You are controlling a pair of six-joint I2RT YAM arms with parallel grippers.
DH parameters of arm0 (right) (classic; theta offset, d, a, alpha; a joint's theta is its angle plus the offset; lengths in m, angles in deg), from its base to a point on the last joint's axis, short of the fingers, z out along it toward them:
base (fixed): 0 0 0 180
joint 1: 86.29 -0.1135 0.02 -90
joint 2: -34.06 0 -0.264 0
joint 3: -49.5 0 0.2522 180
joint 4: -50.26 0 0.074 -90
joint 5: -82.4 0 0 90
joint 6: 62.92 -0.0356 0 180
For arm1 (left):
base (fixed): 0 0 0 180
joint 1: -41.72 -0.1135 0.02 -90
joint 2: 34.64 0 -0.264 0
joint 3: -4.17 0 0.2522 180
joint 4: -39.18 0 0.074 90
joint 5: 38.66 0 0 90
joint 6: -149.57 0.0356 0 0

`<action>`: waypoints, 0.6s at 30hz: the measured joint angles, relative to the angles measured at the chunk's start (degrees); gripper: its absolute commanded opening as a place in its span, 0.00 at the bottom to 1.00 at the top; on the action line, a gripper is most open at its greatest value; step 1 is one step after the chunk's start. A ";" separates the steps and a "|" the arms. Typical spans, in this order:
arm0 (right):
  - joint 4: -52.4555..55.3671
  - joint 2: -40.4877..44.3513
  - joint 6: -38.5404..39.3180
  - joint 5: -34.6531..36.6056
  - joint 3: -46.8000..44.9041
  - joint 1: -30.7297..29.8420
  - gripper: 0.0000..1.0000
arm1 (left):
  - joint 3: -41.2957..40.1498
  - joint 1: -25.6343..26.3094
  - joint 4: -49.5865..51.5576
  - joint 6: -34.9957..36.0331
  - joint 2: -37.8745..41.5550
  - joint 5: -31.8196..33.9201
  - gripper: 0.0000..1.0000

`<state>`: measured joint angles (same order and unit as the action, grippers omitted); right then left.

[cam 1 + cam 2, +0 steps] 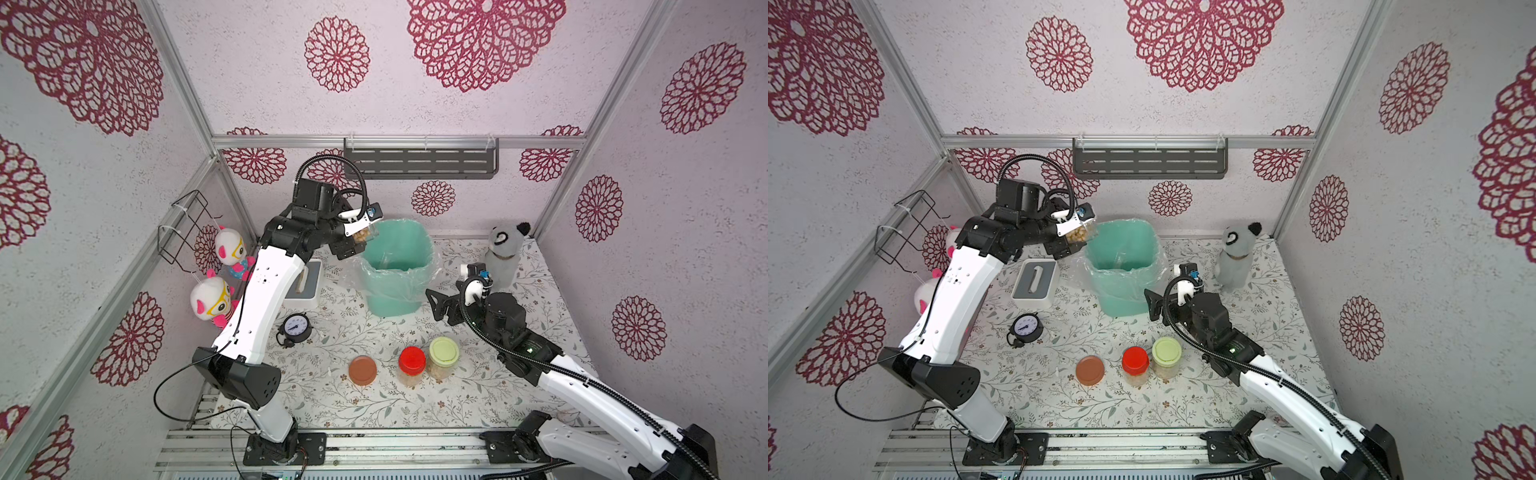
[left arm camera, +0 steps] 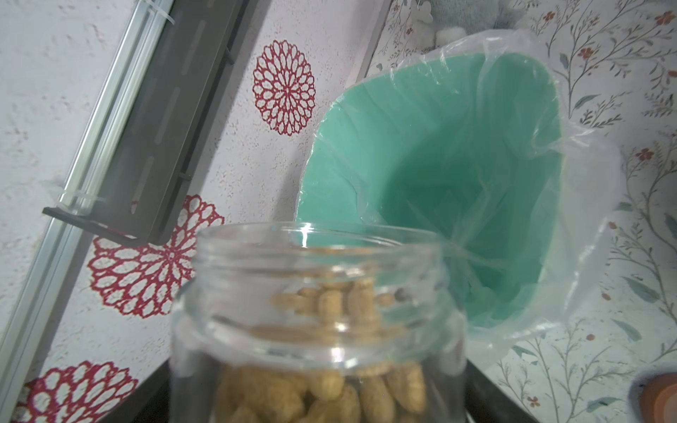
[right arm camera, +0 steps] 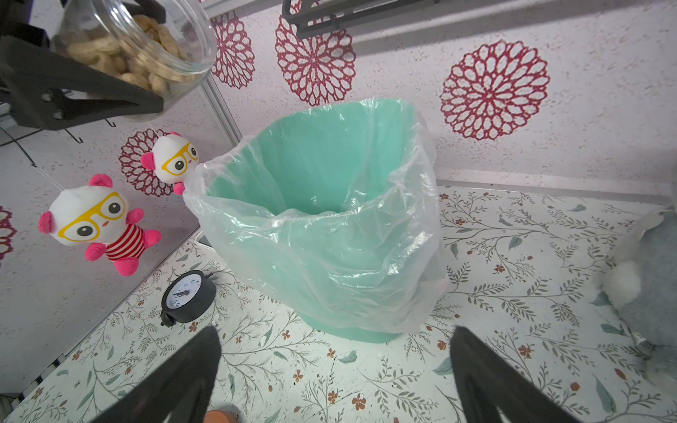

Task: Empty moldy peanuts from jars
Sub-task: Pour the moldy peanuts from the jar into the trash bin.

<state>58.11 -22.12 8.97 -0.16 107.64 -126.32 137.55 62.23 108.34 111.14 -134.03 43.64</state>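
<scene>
The left gripper was clenched around an open jar, holding it tilted with the mouth turned toward the mint-green bin. In both top views the jar hung just over the bin's rim at about 10 o'clock. The moldy peanuts lay heaped inside the jar, reaching up toward its neck. A clear liner was draped over the bin's edge.

The right gripper was released, its fingers spread wide with nothing between them. It hung high over the bench at the bin's 4 o'clock, facing the bin.

At the bin's 6 o'clock a row stood on the bench. A brown lid lay at 9 o'clock of the red-lidded jar. The pale-green-lidded jar stood just beside that jar at its 2 o'clock. Both jars showed peanuts through their sides.
</scene>
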 measured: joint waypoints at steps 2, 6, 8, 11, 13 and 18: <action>-0.15 -0.11 0.00 -0.13 0.00 0.04 0.99 | 1.57 0.74 -0.04 1.55 -1.75 1.60 0.00; -0.52 -0.90 0.02 -0.22 0.00 0.13 0.99 | 2.73 2.80 -0.22 5.22 -4.15 5.53 0.00; -0.70 -1.40 0.02 -0.24 -0.04 0.13 0.99 | 2.78 4.00 -0.37 7.06 -5.07 7.63 0.00; -1.25 -1.66 0.04 -0.31 -0.79 0.13 0.99 | 2.78 5.64 -1.09 9.75 -6.64 10.88 0.00; -1.62 -1.68 0.04 -0.33 -1.46 0.13 0.99 | 2.75 6.56 -1.88 11.54 -7.50 12.96 0.00; -2.69 -1.90 0.02 -0.55 -3.04 0.13 0.99 | 2.75 8.66 -4.28 18.03 -8.48 19.28 0.00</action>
<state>55.42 -24.02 8.99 -0.70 104.60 -126.19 140.30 70.89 104.06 129.17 -142.51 62.91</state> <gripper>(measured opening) 0.987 0.888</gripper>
